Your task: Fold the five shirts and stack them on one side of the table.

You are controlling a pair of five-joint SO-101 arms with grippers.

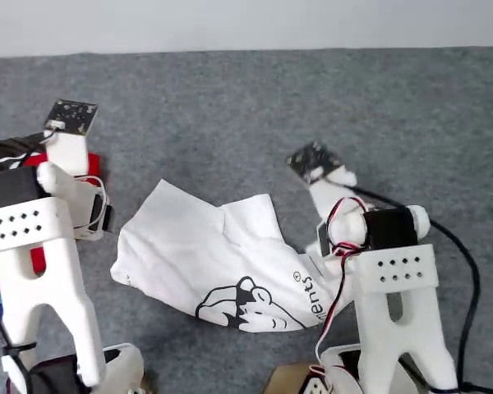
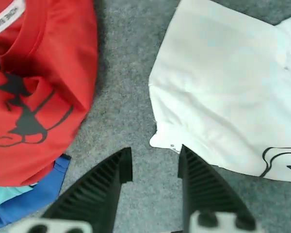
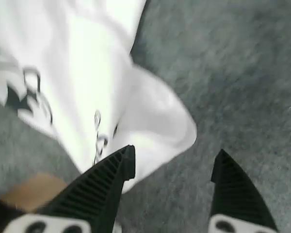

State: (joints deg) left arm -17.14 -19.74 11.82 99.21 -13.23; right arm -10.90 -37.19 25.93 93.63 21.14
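White shirt [image 1: 222, 263] sits mid-table, crumpled, print up, not folded yet. Left gripper [image 2: 155, 155] hangs just off its left corner, jaws parted, nothing in them. Looks lined up to pinch that corner hem. Right gripper [image 3: 176, 153] is at the shirt's right edge, jaws wide apart and empty, one over cloth, the other over bare table [image 1: 230, 107]. My read: staged for the opposite side so the two can pull it flat.

Stack is on the left side: red shirt [image 2: 39, 73] on top, blue shirt [image 2: 34, 194] and teal shirt [image 2: 0, 196] peeking out under it. Left arm stands right by that stack, so a careless sweep could drag the red one. The bunched folds mid-shirt probably need spreading first.
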